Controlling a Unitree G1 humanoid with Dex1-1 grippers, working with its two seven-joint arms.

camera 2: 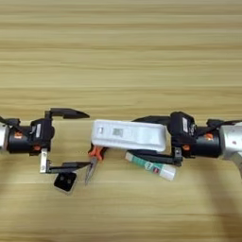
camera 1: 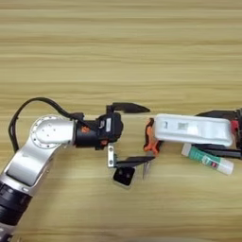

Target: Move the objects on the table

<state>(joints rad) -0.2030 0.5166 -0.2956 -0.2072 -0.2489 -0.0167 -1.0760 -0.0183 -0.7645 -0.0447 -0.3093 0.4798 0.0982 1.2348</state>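
I saw R gripper point(camera 2: 156, 139) clamped on white remote point(camera 2: 128, 134), held over tube point(camera 2: 150, 166) and pliers point(camera 2: 93, 158). L gripper point(camera 1: 137, 134) fingers apart, empty, just left of remote; black block point(camera 1: 124, 176) near it. I judged remote not yet set down, rest untouched on table point(camera 1: 118, 52).

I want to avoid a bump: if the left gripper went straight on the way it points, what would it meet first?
Probably the white remote-like device held by the right gripper. The left gripper points right, open; the orange-handled pliers lie below, on the table.

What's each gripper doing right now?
Left gripper: open, empty, near the black block.
Right gripper: closed on the white remote.
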